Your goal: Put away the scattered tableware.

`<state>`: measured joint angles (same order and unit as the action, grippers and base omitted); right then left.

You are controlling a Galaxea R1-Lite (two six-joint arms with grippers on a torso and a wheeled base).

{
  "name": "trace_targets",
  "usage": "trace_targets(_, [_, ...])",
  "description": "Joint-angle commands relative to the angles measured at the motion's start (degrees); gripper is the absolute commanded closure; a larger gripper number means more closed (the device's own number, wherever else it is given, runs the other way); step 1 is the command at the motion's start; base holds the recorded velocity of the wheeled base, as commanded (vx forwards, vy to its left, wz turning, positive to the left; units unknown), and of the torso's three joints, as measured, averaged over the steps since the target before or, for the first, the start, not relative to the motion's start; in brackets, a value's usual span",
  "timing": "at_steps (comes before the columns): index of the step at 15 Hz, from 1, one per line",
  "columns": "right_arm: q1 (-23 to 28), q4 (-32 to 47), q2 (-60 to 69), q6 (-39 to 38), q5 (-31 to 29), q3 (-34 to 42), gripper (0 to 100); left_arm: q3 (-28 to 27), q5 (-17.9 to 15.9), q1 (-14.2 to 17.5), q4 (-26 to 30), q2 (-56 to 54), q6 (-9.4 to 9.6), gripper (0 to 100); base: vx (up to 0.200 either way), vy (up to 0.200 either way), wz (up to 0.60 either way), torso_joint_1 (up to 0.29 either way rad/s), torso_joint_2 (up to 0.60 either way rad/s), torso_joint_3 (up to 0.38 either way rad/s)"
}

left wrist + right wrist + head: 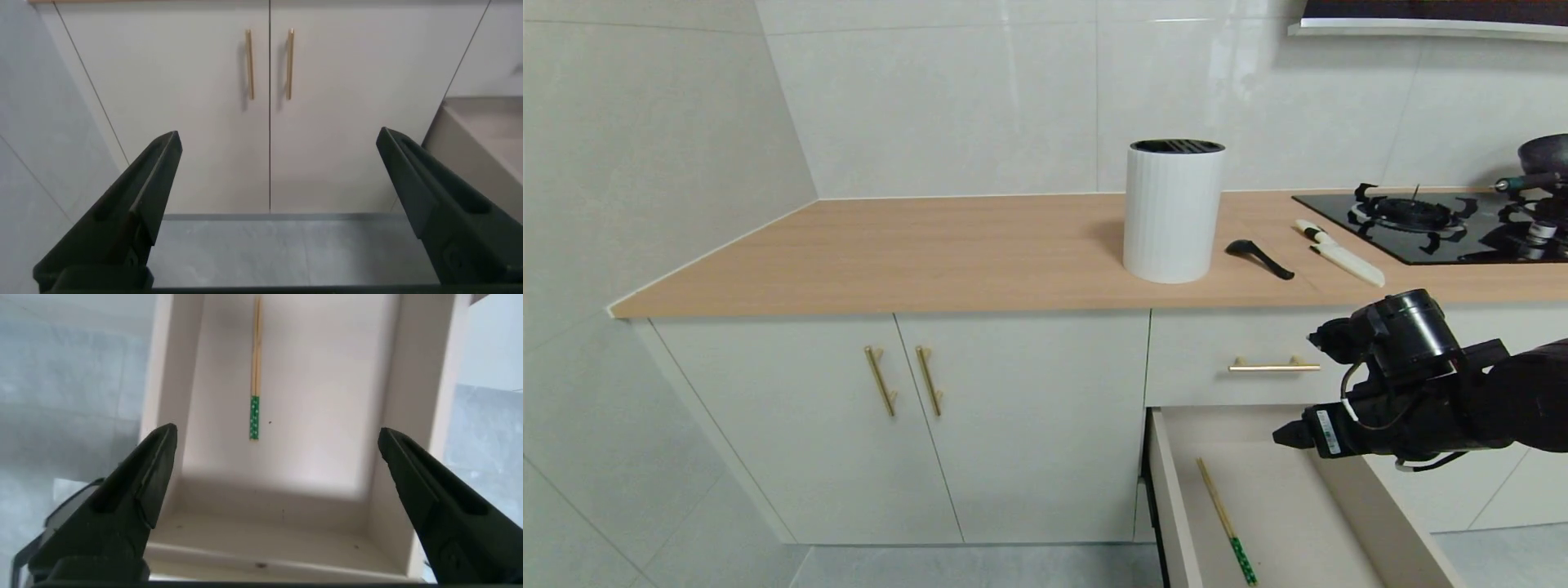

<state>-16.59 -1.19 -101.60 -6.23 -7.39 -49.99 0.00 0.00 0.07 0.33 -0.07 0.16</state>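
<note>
Left fingers (147,196) spread open, empty, facing cabinet doors (343,122); on the table (931,253) right of a white holder (1174,211), a black spoon (1262,259) and pale knife (1341,255) slant ten-to-four, at twelve o'clock from the nearer right fingers (1294,433), open over the drawer (1172,490) holding chopsticks (1223,514).

Lower right, the pulled-out drawer (1172,498) gapes upward; chopsticks (1217,502) lie near its left wall, with wide bare floor to their right.

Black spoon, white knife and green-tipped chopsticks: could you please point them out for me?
Black plastic spoon (1264,260), head view, mid-handle.
White-bladed knife (1349,265), head view, blade.
Green-tipped wooden chopsticks (257,351), right wrist view, wooden shaft.
</note>
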Motion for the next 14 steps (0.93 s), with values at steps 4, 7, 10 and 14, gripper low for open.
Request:
trace_targets(4, [0.0,0.0,-0.6,0.0,0.0,0.1,0,0.0,0.0,0.0,0.0,0.1,0.02,0,0.0,0.0,0.0,0.179,-0.48,-0.315])
trace_targets(7, [0.0,-0.1,-0.7,0.2,0.0,0.1,0,0.0,0.0,0.0,0.0,0.1,0.02,0,0.0,0.0,0.0,0.196,-0.5,-0.305])
trace_targets(10, [0.0,-0.1,-0.7,0.2,0.0,0.1,0,0.0,0.0,0.0,0.0,0.1,0.02,0,0.0,0.0,0.0,0.214,-0.51,-0.302])
trace_targets(14, [0.1,-0.9,0.0,0.1,-0.2,-0.2,0,0.0,0.0,0.0,0.0,0.1,-0.07,0,0.0,0.0,0.0,0.106,-0.24,-0.144])
